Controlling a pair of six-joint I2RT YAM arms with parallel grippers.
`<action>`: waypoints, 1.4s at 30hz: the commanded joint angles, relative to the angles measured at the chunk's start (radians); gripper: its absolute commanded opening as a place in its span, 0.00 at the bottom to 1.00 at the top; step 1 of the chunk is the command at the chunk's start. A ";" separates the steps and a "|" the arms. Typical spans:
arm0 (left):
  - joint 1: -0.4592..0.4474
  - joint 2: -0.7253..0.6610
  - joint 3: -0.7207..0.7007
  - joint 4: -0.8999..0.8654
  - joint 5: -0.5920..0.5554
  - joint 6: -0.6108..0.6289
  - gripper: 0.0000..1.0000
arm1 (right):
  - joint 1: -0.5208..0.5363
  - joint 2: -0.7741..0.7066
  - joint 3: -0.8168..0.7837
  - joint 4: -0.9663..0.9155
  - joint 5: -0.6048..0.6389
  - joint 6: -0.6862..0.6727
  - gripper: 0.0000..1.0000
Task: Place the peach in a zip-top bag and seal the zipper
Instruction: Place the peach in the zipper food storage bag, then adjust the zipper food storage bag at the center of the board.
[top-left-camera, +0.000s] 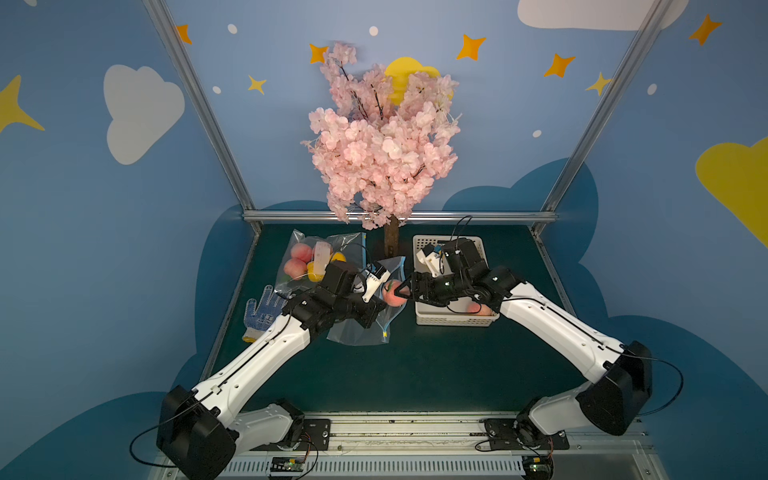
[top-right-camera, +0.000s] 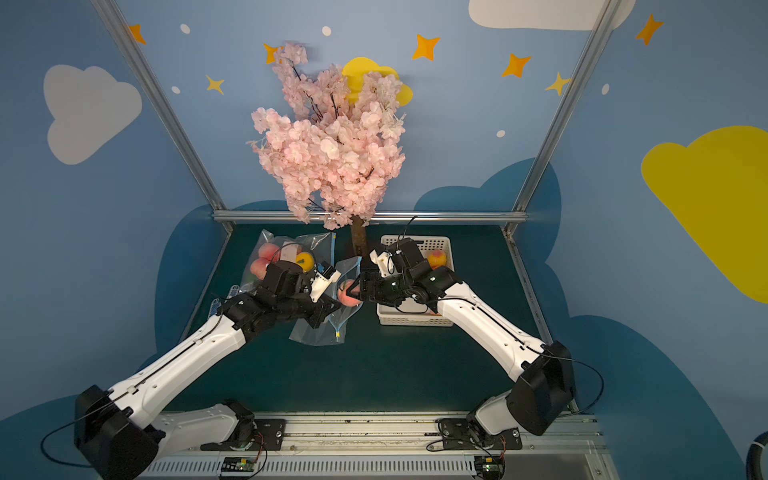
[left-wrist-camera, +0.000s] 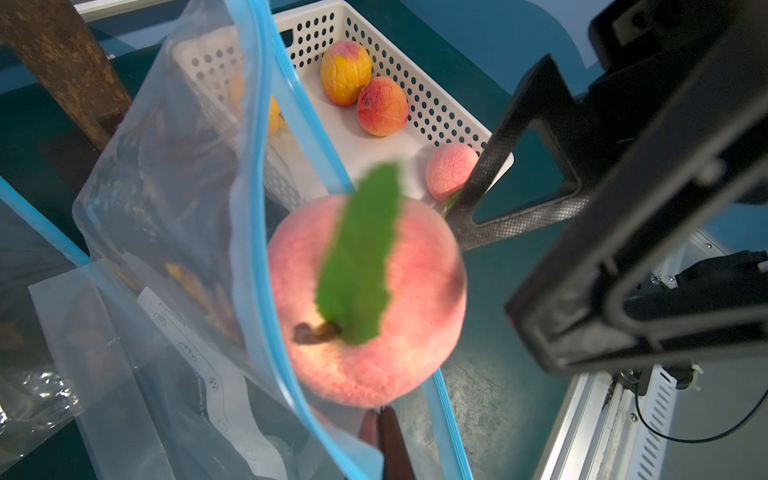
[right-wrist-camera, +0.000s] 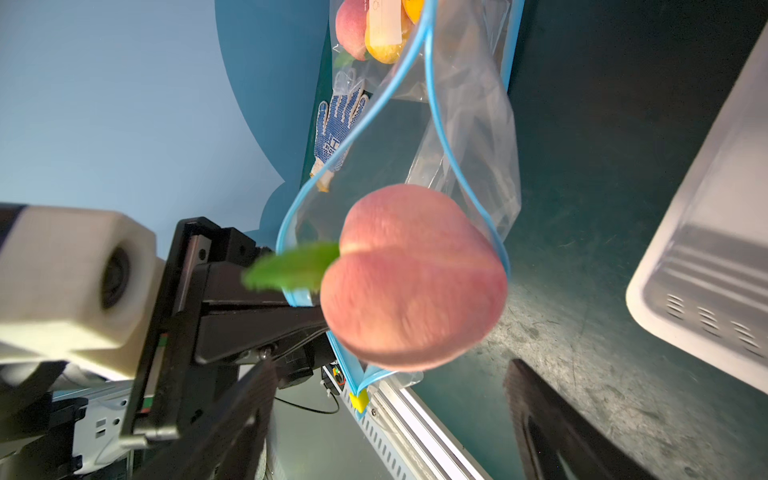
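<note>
One fuzzy pink peach (left-wrist-camera: 415, 328) sits mid-frame in the mouth of a clear blue-zippered bag (left-wrist-camera: 187, 187), whose rim the closed left hand (left-wrist-camera: 384, 432) pinches. The right hand (right-wrist-camera: 390, 368) gapes empty. Only the left wrist view shows three fruits (left-wrist-camera: 382, 106) in the white perforated basket (left-wrist-camera: 440, 112).

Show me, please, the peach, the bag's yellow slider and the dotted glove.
peach (right-wrist-camera: 411, 286): right wrist view, its middle.
yellow slider (right-wrist-camera: 358, 401): right wrist view, its body.
dotted glove (right-wrist-camera: 332, 139): right wrist view, its palm.

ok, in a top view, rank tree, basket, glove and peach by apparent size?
Largest to smallest in a top view:
1. tree: largest by far, though it stands tall and so nearer the camera
2. basket: partly hidden
3. glove
4. peach: smallest, partly covered
</note>
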 joint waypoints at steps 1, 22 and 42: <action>0.010 0.008 0.020 0.013 -0.009 -0.047 0.03 | -0.012 -0.008 -0.024 0.030 -0.013 0.018 0.87; 0.016 0.017 0.089 -0.015 -0.005 -0.100 0.03 | 0.016 0.054 -0.052 0.034 0.167 -0.059 0.54; 0.004 0.023 0.188 -0.239 -0.326 -0.207 0.03 | 0.056 0.246 0.311 -0.472 0.636 -0.114 0.18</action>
